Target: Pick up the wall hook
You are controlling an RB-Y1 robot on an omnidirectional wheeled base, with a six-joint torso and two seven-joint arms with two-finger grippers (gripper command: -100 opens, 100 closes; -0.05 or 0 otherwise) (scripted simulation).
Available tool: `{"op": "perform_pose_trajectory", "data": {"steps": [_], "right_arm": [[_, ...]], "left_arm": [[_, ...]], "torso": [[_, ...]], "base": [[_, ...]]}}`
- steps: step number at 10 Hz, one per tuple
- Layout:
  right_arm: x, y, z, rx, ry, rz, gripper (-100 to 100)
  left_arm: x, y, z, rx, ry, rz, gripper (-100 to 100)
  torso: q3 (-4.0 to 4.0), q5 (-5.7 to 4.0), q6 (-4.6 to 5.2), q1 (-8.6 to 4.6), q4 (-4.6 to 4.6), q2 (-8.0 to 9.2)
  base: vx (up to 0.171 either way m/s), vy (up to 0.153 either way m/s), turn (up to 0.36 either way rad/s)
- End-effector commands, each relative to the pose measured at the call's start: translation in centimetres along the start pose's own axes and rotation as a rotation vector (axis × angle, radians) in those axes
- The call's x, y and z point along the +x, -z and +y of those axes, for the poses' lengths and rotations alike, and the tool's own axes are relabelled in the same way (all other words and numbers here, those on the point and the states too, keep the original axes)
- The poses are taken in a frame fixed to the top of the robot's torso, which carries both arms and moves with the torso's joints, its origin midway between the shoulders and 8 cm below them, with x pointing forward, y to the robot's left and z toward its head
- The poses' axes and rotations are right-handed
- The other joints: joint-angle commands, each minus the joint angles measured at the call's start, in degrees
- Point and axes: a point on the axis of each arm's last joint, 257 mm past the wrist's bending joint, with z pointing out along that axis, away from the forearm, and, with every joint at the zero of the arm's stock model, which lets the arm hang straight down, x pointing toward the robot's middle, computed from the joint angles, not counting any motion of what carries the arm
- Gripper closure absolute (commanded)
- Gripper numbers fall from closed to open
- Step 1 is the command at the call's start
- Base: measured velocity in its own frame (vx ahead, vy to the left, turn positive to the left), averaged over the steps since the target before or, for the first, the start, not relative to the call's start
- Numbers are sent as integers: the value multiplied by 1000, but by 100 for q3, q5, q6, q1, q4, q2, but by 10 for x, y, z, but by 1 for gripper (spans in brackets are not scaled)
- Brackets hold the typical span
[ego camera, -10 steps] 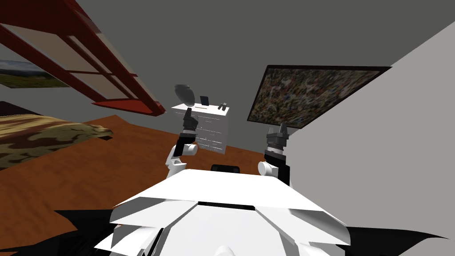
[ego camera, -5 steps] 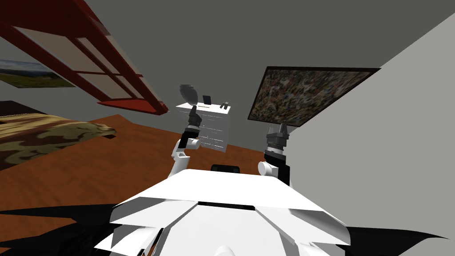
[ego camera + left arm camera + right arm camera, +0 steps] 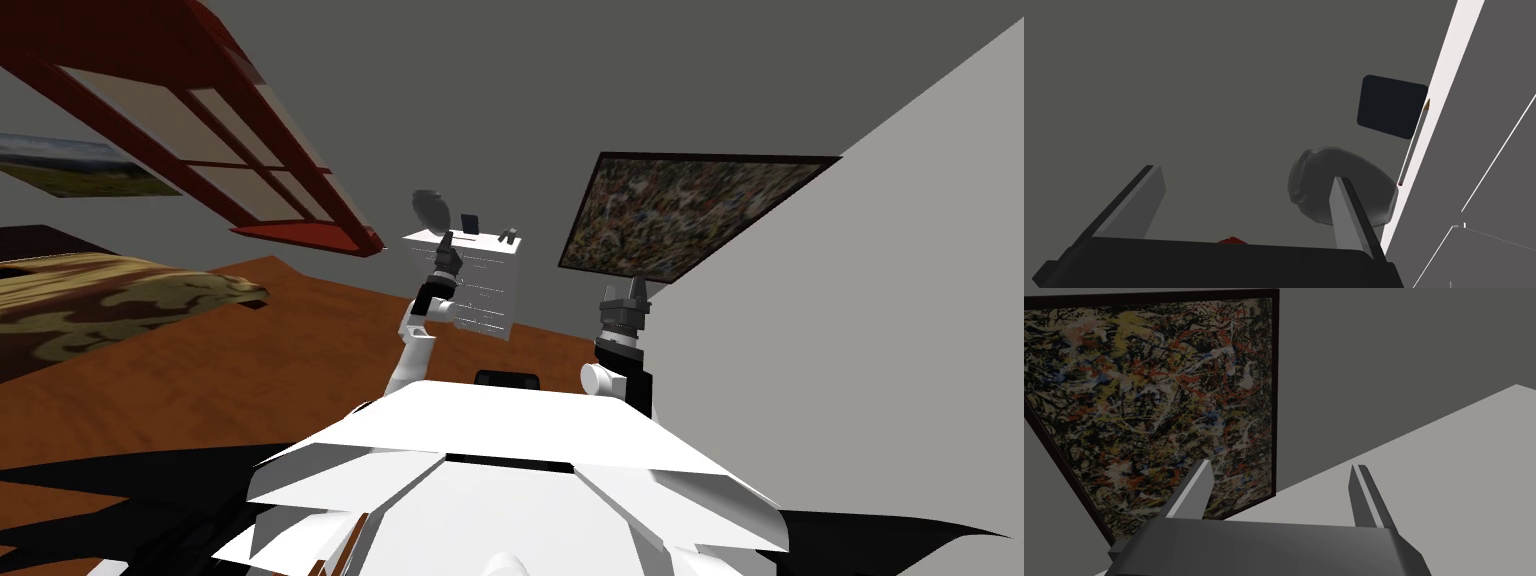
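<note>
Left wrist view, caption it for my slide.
Open left gripper facing a grey rounded vase, a dark square slab and pencil on the white dresser.

- A white chest of drawers (image 3: 482, 292) stands against the dark grey wall, on a reddish wood floor (image 3: 290, 350).
- On its top sit a grey rounded vessel (image 3: 1316, 180), a dark square slab (image 3: 1393, 106) standing upright, and a thin pencil (image 3: 1414, 142) lying near the edge.
- A dark-framed splatter painting (image 3: 1149, 398) hangs beside the chest.
- A red-framed window (image 3: 250, 140) and a small landscape picture (image 3: 85, 165) are on the wall.
- A bed (image 3: 110, 300) carries a camouflage cover.
</note>
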Motion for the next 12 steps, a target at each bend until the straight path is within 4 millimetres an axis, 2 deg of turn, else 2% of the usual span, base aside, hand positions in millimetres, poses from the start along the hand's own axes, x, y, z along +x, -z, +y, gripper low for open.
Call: {"op": "perform_pose_trajectory", "data": {"steps": [1, 2, 4, 5, 6, 7, 8, 10, 11, 12], "right_arm": [[0, 0, 0, 0, 0, 0, 0], [0, 0, 0, 0, 0, 0, 0], [0, 0, 0, 0, 0, 0, 0], [0, 0, 0, 0, 0, 0, 0], [0, 0, 0, 0, 0, 0, 0], [0, 0, 0, 0, 0, 0, 0], [0, 0, 0, 0, 0, 0, 0], [0, 0, 0, 0, 0, 0, 0], [0, 0, 0, 0, 0, 0, 0], [0, 0, 0, 0, 0, 0, 0]], "left_arm": [[5, -13, -10, 18, 9, 11, -100], [11, -22, 11, -44, 31, 25, -100], [17, -35, -4, -15, 36, 36, -100], [25, -44, 14, -73, 59, 52, -100], [29, -50, 12, -74, 61, 59, -100], [33, -57, 1, -52, 64, 65, -100], [41, -64, 21, -114, 87, 83, -100], [50, -79, 5, -92, 90, 99, -100], [60, -84, 23, -151, 113, 119, -100], [64, -89, 25, -168, 113, 126, -100]], "torso": [[0, 0, 0, 0, 0, 0], [-7, -1, 0, -2, -2, -14], [-6, 1, 0, 2, -3, -10], [-9, 0, -1, -3, -4, -16], [-9, 0, -1, 1, -4, -14], [-7, 0, 0, -3, -3, -12], [-10, -1, -1, -6, -4, -17], [-7, 0, -1, -1, -3, -12], [-11, -1, -1, -4, -4, -19], [-10, 0, -2, -2, -5, -16]], "base": [[-28, 18, -3], [-48, 33, 26], [-46, 21, 4], [-43, 22, 29], [-52, 16, 20], [-31, 7, 0], [-53, 21, 34], [-36, 20, 9], [-40, 19, 49], [-41, 20, 21]]}}
